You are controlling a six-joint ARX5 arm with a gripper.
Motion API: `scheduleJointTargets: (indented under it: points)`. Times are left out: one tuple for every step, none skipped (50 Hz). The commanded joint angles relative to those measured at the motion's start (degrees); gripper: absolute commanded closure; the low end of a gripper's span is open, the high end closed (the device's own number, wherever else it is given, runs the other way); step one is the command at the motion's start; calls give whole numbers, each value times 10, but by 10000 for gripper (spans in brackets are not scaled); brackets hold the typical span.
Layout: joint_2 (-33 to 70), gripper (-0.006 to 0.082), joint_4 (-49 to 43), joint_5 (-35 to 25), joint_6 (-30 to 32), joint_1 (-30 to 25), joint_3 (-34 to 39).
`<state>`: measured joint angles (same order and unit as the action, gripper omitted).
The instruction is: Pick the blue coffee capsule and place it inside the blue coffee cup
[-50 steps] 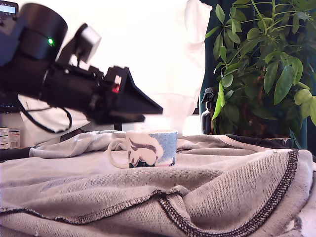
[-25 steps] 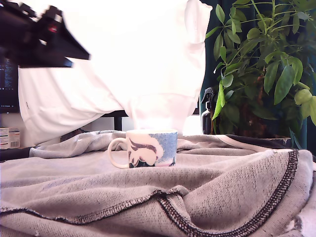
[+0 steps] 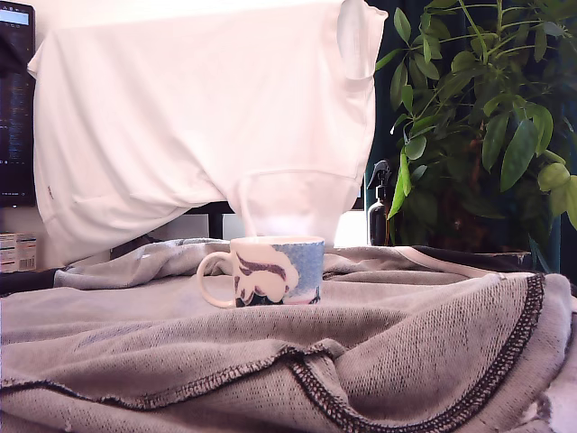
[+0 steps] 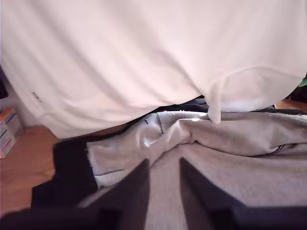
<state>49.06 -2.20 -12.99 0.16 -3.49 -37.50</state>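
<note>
Blue coffee cup (image 3: 270,271): upright on the grey cloth (image 3: 406,361), mid-bench, handle toward the exterior view's left; its inside is hidden.
Blue coffee capsule: cannot tell where.
Tool (image 4: 164,165): fingers apart, nothing between, over the cloth.
Behind: white sheet (image 3: 198,117).

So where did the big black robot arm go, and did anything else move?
The arm pulled back, up and toward the exterior view's left, until only a dark tip showed at that view's edge. Its gripper now shows mostly in the wrist view, open and empty over the grey cloth. The mug, the white shirt and the plant stayed put.
</note>
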Motion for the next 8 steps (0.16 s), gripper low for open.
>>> scheduleJointTargets:
  points:
    - [-5, 787, -3, 7, -2, 3, -2]
    - [-6, 787, -4, 7, -2, 3, -2]
    - [-7, 787, -7, 7, -2, 3, -2]
    - [-9, 787, -10, 7, -2, 3, -2]
    - [-10, 787, -11, 7, -2, 3, -2]
    - [-11, 787, -14, 7, -1, 3, -2]
    - [-11, 787, -15, 7, -2, 3, -2]
    - [-11, 787, -17, 7, -2, 3, -2]
